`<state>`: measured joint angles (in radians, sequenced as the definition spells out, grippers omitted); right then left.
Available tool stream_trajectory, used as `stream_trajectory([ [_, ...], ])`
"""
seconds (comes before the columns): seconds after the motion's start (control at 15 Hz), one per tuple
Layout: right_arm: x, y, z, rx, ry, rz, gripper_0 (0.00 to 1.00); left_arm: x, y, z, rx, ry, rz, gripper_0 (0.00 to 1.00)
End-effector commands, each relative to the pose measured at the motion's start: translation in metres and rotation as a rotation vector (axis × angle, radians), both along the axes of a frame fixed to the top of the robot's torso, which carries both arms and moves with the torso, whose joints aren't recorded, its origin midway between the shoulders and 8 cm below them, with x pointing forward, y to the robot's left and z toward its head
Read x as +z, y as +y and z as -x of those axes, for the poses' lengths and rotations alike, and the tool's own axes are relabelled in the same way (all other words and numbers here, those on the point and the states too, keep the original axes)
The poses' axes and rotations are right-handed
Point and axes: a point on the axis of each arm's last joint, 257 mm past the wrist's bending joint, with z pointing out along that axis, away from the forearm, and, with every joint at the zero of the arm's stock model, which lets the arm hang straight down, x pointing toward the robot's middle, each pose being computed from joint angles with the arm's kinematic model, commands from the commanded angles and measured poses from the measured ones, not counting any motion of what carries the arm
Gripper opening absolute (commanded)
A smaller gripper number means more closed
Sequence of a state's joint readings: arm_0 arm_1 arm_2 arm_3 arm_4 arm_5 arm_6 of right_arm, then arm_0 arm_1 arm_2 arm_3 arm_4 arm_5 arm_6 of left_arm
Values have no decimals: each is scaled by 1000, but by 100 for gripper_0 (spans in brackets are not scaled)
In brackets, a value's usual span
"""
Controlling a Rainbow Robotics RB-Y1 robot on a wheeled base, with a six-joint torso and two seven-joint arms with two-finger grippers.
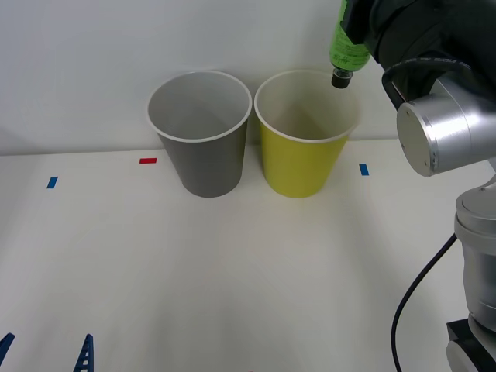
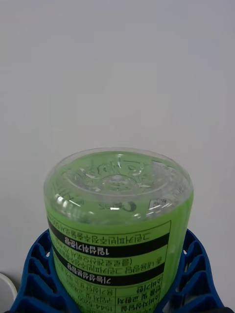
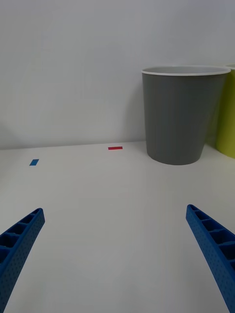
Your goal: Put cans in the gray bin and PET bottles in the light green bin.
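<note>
The PET bottle [image 1: 346, 48] is being held upside down above the light green bin [image 1: 304, 167], its black cap pointing down over the far right part of the bin's white rim. It is being carried by the right gripper [image 2: 117, 288], whose blue ribbed fingers [image 2: 34, 279] are being pressed against both sides of the bottle's green label; in the right wrist view the clear base of the bottle [image 2: 117, 183] is being shown facing the pale wall, with black stripes and small print running across the label below it. The right arm is being held high at the right side of the front view, well above the table [image 1: 232, 279].

The light green bin and the gray bin [image 1: 203, 159] are being kept upright side by side near the far edge of the table, just beside each other, the gray one to the robot's left. Both bins are being shown with pale insides.

The left gripper [image 3: 117, 254] is being held low over the near left part of the table, its two blue fingers [image 3: 210, 244] being kept wide apart with nothing between them. A red marker [image 1: 147, 160] and blue markers [image 1: 52, 182] are being seen stuck flat on the table.
</note>
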<state>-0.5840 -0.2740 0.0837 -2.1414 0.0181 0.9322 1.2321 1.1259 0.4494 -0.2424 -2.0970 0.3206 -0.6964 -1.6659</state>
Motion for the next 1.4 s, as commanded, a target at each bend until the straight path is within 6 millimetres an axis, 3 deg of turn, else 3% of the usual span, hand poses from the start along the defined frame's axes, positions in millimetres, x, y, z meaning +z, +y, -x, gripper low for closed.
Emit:
stream_trajectory([
  [0.07, -3, 25, -21, 50, -16, 15, 0, 0, 0, 0, 0, 0, 0, 100],
  [0.2, -9, 37, -33, 71, -18, 37, 0, 0, 0, 0, 0, 0, 0, 100],
  [0.4, -14, 42, -35, 79, -17, 40, 0, 0, 0, 0, 0, 0, 0, 100],
  [0.47, -14, 44, -35, 83, -16, 39, 24, 0, 0, 0, 0, 0, 0, 100],
  [0.53, -14, 45, -34, 85, -16, 37, 73, 0, 0, 0, 0, 0, 0, 100],
  [0.6, -15, 46, -34, 87, -15, 35, 100, 0, 0, 0, 0, 0, 0, 100],
  [1.07, -15, 51, -33, 73, -24, 40, 100, 0, 0, 0, 0, 0, 0, 100],
  [1.2, -19, 32, -26, 32, -31, 25, 100, 0, 0, 0, 0, 0, 0, 100],
  [1.4, -31, 1, 1, 5, -38, -19, 100, 0, 0, 0, 0, 0, 0, 100],
])
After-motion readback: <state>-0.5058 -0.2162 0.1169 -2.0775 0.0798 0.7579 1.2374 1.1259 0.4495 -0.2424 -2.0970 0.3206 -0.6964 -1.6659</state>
